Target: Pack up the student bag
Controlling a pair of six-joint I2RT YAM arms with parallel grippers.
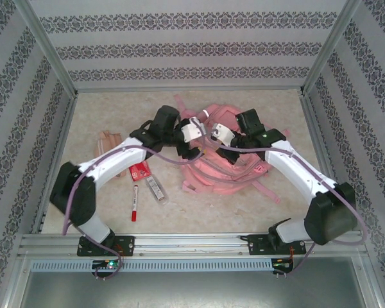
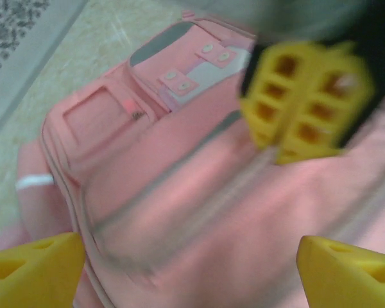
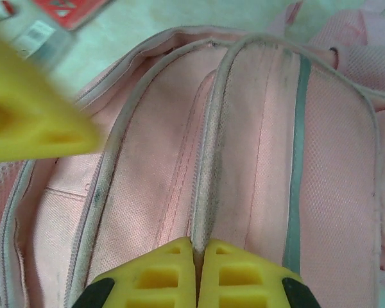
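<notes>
Top: student bag (image 1: 234,168) lies mid-table with both arms reaching over it. A marker (image 1: 134,204) lies on the table to its left, apart. Left wrist: my left gripper (image 2: 191,266) is spread wide above the bag's front pockets. Right wrist: my right gripper (image 3: 197,256) is clenched on a piped seam of the bag, 2 fingers pressed together.

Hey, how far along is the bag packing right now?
Nothing looks packed yet. The right gripper is pinching a seam edge of the student bag; the left gripper is open above it. The red marker, wooden sticks and red packet lie on the table, yet to go in.
</notes>
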